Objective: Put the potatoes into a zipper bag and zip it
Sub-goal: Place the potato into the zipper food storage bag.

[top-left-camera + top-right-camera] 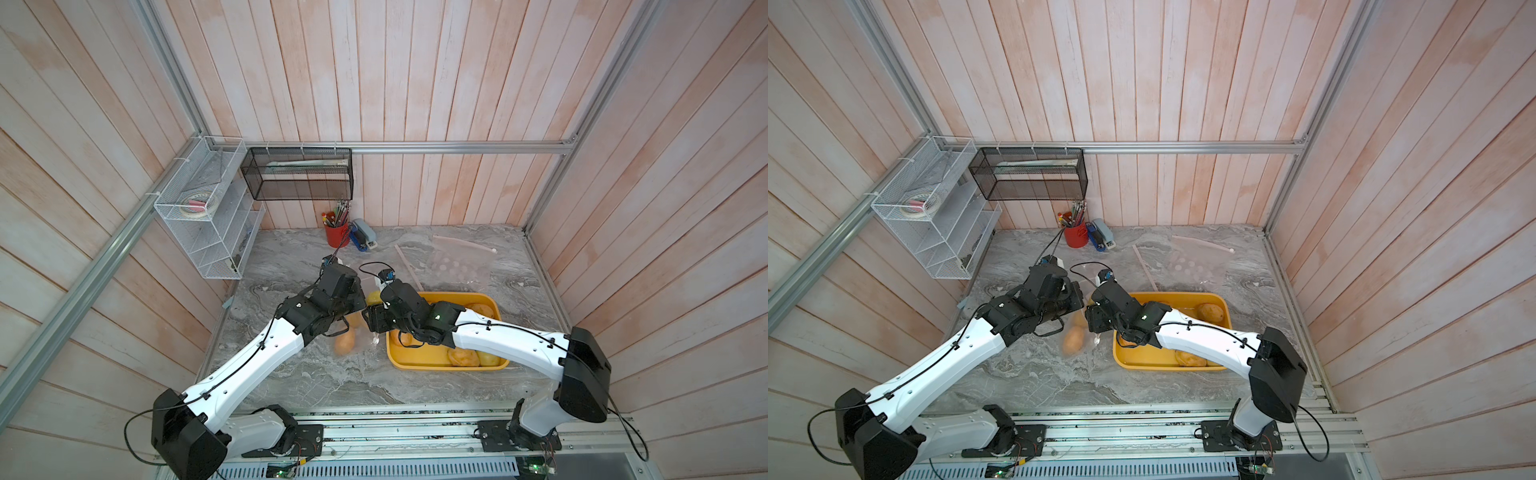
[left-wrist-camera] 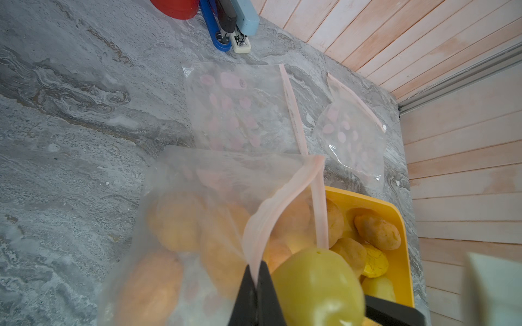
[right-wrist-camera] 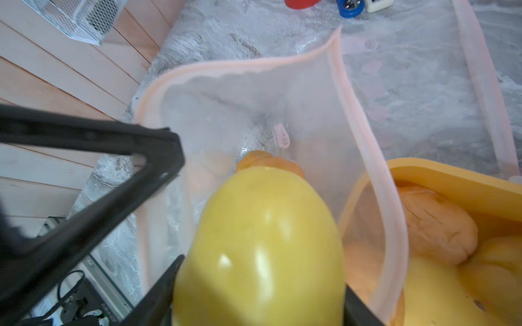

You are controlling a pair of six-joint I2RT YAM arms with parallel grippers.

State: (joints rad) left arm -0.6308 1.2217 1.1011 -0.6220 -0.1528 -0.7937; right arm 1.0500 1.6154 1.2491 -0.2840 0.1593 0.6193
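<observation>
A clear zipper bag (image 2: 197,183) with a pink rim lies left of the yellow tray (image 1: 449,365) and holds several orange-brown potatoes (image 2: 175,220); one shows through it in both top views (image 1: 345,340) (image 1: 1074,338). My left gripper (image 2: 257,271) is shut on the bag's pink rim and lifts it, so the mouth stands open. My right gripper (image 3: 260,282) is shut on a smooth pale yellow potato (image 3: 262,225) and holds it at the bag's mouth (image 3: 364,135). More potatoes (image 3: 437,225) lie in the tray (image 3: 452,175).
Two empty zipper bags (image 2: 240,107) (image 2: 350,135) lie flat behind the tray. A red pen cup (image 1: 336,235) and staplers (image 1: 363,239) stand at the back edge. Wire racks (image 1: 208,216) hang on the left wall. Both wrists crowd together above the bag.
</observation>
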